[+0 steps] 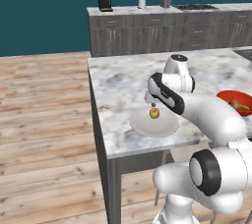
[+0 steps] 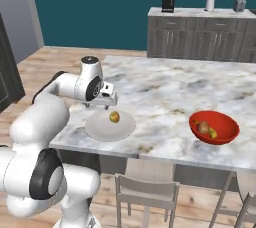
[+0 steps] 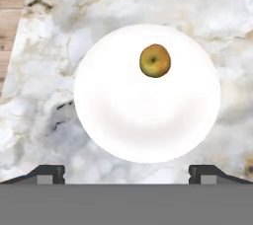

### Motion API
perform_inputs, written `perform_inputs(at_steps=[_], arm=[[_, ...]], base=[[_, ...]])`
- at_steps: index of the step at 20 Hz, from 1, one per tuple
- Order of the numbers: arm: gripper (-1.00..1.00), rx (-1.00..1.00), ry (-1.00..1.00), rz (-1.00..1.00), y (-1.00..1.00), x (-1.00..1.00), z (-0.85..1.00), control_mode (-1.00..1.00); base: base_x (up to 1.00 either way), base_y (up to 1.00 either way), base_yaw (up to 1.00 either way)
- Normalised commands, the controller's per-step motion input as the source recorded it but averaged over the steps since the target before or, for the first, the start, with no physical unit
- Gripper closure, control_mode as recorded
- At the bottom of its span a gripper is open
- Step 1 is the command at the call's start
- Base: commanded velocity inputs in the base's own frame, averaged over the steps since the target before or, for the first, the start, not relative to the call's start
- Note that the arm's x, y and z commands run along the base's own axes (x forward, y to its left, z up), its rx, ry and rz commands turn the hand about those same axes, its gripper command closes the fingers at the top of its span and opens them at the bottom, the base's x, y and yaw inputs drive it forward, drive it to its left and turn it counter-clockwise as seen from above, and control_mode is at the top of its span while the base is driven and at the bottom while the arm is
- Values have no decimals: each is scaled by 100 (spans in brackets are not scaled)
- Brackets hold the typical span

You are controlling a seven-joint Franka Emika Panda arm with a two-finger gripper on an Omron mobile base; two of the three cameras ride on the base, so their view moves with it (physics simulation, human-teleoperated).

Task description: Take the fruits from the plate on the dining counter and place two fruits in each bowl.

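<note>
On the white-grey veined marble dining counter sits the round, flat, pale plate, and one fruit is left on it: the small yellow-green apple. Seen from the hand camera, that apple lies toward one o'clock of the plate's middle, well inside the rim. The black two-finger gripper hangs just above the plate, jaws spread wide and empty, its tips standing apart at the bottom corners of the hand view.

Judging by this, the job is well past halfway. The glossy red rounded bowl, well apart from the plate toward three o'clock in the right base view, already holds two pieces: a reddish-brown round fruit and something yellow beside it, probably the banana, though it is too small to be sure. Where the fourth fruit and the tan bowl are I cannot tell. The apple is presumably next to go.

The right base view looks into the red bowl and shows its contents plainly; the left base view shows much of it, fruit included, at the frame's right side. The hand view alone gives the apple's exact spot on the plate.
</note>
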Motion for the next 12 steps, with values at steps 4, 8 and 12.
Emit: perform_inputs(at_steps=[4, 8, 12], arm=[[-100, 0, 5, -3, -19, 88, -44, -100], [-100, 0, 1, -2, -13, 73, -57, -100], [-100, 0, 0, -2, -9, 64, -58, -100]], base=[[0, 0, 0], [0, 0, 0], [0, 0, 0]])
